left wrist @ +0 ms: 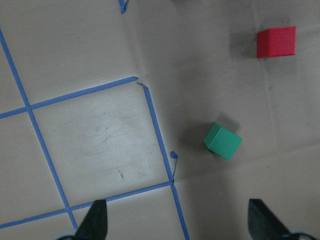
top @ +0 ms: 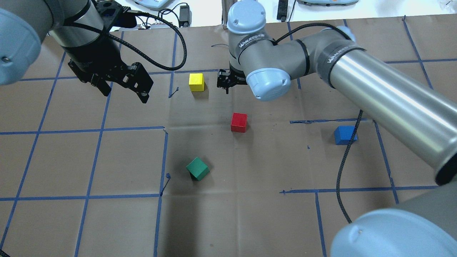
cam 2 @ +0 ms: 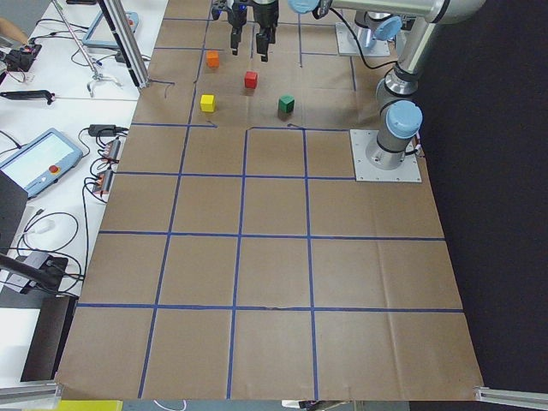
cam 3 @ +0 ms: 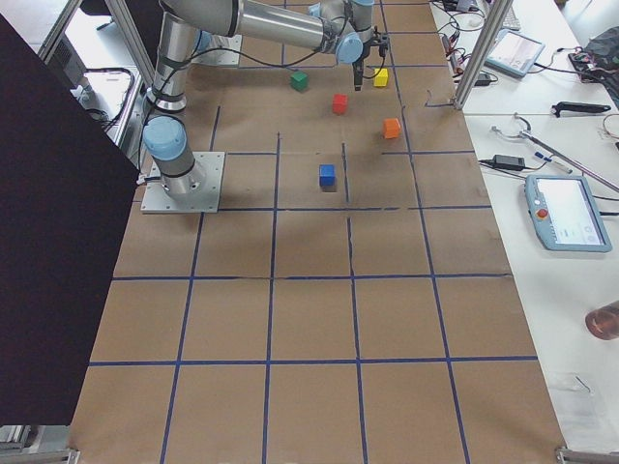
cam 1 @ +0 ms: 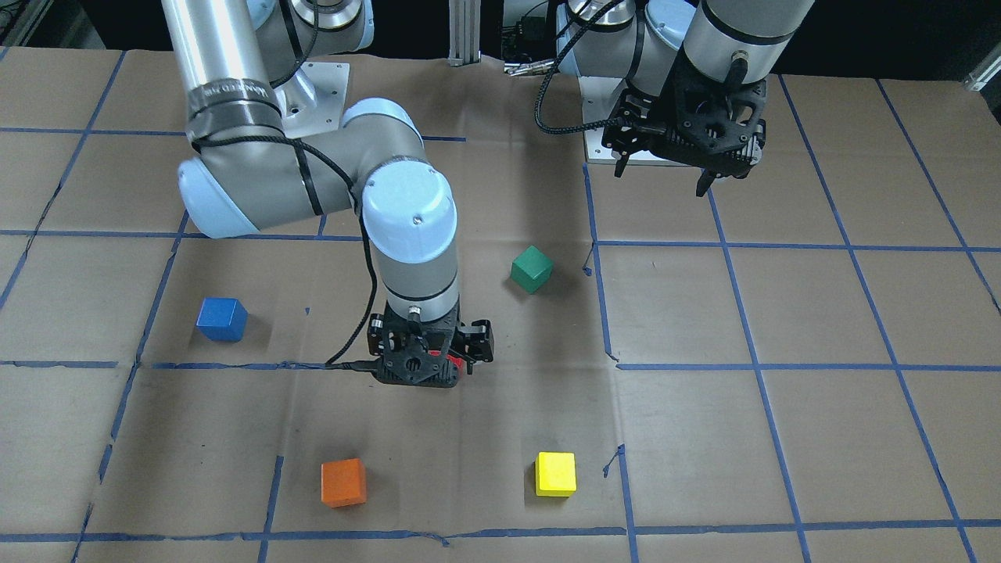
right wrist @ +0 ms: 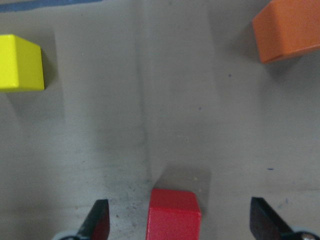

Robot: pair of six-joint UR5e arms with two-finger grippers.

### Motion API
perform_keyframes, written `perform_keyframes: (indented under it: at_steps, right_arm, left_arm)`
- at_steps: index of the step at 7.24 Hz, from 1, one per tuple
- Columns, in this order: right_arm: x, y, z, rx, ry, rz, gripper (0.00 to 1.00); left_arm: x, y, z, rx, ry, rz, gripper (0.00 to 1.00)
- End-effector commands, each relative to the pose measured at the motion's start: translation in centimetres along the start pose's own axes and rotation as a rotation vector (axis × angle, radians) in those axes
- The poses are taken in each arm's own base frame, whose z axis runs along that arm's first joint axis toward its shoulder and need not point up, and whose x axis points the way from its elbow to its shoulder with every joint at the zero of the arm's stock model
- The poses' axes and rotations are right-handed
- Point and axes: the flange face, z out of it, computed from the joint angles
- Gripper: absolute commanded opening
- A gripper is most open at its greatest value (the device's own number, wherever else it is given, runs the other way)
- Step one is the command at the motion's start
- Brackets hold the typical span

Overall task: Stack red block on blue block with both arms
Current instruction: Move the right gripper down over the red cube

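The red block [top: 239, 122] sits on the brown paper near the table's middle. My right gripper [cam 1: 428, 374] hovers above it, open and empty. In the right wrist view the red block [right wrist: 173, 215] lies at the bottom edge between the two spread fingertips [right wrist: 98, 220]. The blue block [top: 345, 135] sits alone to the robot's right of the red one; it also shows in the front view [cam 1: 222, 319]. My left gripper [top: 125, 93] is open and empty, held high over the table's left part, away from both blocks.
A green block [top: 197, 169] lies nearer the robot's side than the red one. A yellow block [top: 196, 82] and an orange block [cam 1: 343, 482] lie on the far side. Blue tape lines grid the paper. The right arm's black cable [top: 342, 185] hangs by the blue block.
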Motion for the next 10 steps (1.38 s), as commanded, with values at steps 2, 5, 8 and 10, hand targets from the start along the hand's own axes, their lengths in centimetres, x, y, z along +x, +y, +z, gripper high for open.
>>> perform_keyframes:
  at_steps: [2,5,8,10]
  right_arm:
    - [-0.8,1.9,4.1,-0.05,0.052,-0.017,1.0]
    - [0.2,2.5,6.3,-0.09,0.052,0.005,1.0]
    - [0.3,2.9,8.4,-0.14,0.044,0.017,1.0]
    - [0.5,2.9,7.8,-0.13,0.051,0.034,0.83]
  left_arm:
    - [0.0,0.0,0.0,0.0,0.0,0.0,1.0]
    - [0.2,0.3,-0.2,-0.002,-0.004,0.0,1.0]
    - [0.2,0.4,0.1,-0.012,0.001,-0.003,1.0]
    - [0.2,0.3,0.1,-0.013,0.003,0.002,1.0]
